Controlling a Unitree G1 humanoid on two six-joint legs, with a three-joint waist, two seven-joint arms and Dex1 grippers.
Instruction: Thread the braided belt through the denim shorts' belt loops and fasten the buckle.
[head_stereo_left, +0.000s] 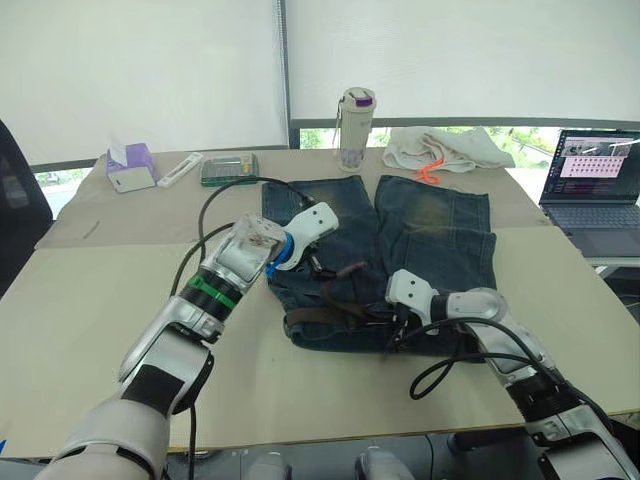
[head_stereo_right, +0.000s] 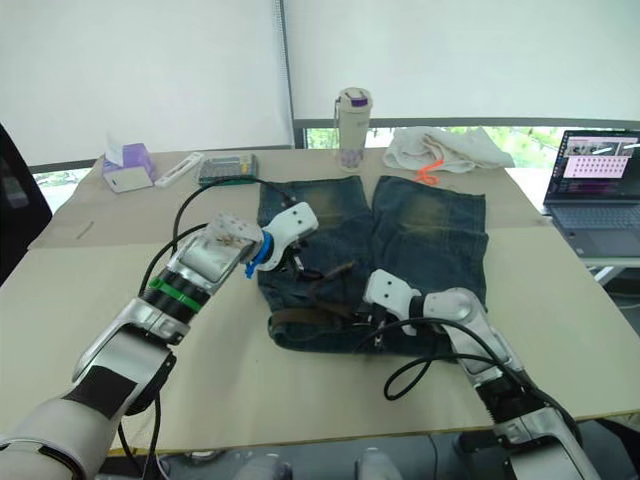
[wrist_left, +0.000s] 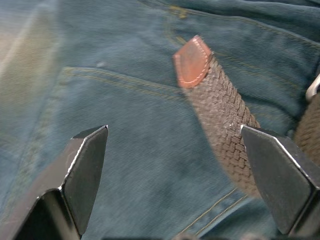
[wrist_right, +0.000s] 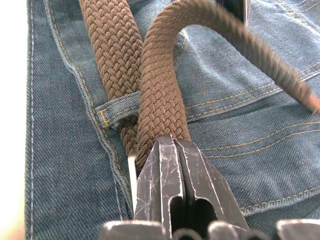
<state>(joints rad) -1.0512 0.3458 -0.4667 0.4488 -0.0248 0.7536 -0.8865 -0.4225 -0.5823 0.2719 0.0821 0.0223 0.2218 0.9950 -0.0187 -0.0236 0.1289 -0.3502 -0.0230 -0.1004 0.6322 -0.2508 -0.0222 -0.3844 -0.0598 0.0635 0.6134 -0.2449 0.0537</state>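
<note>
1. While the right gripper (wrist_right: 172, 150) is clamped tight on the braided belt (wrist_right: 160, 100), its two fingers pressed together around the strap, the pinch sits just beside a belt loop (wrist_right: 117, 110) on the waistband of the denim shorts (wrist_right: 65, 165); one run of the strap passes under that loop and the gripped run arches up over it.
2. Judged from this, the step in hand is feeding the free end onward; it would go best if the right gripper kept the strap taut and low against the waistband, so that the loop does not bunch.
3. Farther from that loop, the left gripper (wrist_left: 175, 175) hovers over the denim with its fingers spread wide, the belt's leather-tipped end (wrist_left: 192, 62) lying between them, nearer one finger.
4. Closing squarely on the braid just behind the tip, not on the tip itself, looks the safer grasp.
5. From the head views the shorts lie flat on the table (head_stereo_left: 90, 300), waistband toward the robot, with the belt along it.
6. Hard to make out: the buckle, of which perhaps a metal sliver shows at the edge of the left wrist view, and how many loops are already threaded.
</note>
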